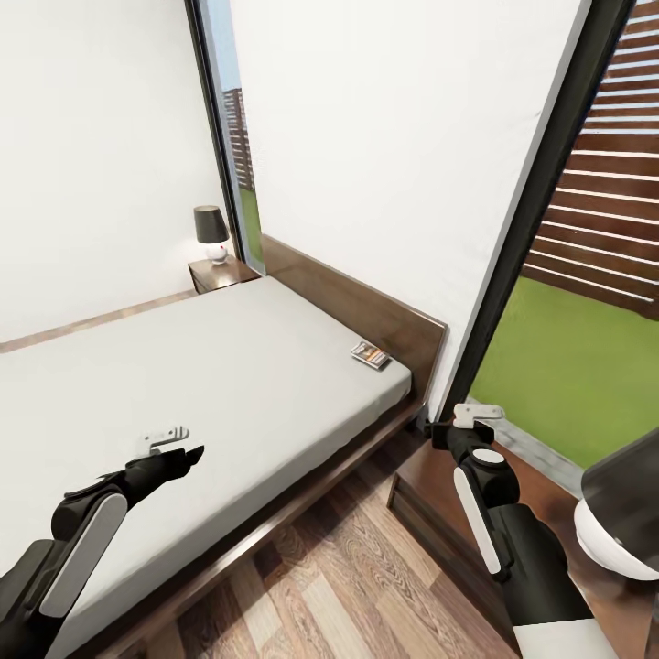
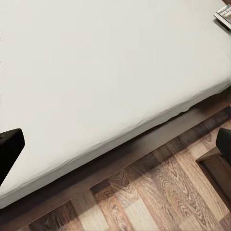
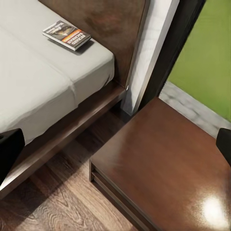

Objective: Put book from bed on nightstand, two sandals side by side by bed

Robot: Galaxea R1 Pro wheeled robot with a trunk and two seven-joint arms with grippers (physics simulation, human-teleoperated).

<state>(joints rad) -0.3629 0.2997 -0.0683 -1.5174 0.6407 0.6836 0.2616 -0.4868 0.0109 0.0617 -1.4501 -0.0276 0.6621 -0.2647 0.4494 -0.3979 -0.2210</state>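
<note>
The book [image 1: 370, 354] lay flat on the bed [image 1: 210, 384], on the mattress corner close to the headboard [image 1: 366, 311], well ahead of both jaws and touched by neither. Furthest left, the left gripper [image 1: 169, 441] hovered over the mattress's near part, well short of the book; its jaws stood spread and held nothing, one dark fingertip [image 2: 9, 147] showing at each edge of the left wrist view. Beyond it, against the far wall, the far nightstand [image 1: 220, 272] carried a black-shaded lamp [image 1: 211, 232]. Further right, the right gripper [image 1: 478, 414] hung above the near nightstand [image 3: 168, 163], whose glossy dark-brown top lay just under its jaws; these too were spread and empty. The book [image 3: 66, 34] lay off to that gripper's left, across the gap of plank floor [image 3: 62, 202]. At the far right, a second lamp [image 1: 618, 517] stood on the near nightstand.
</note>
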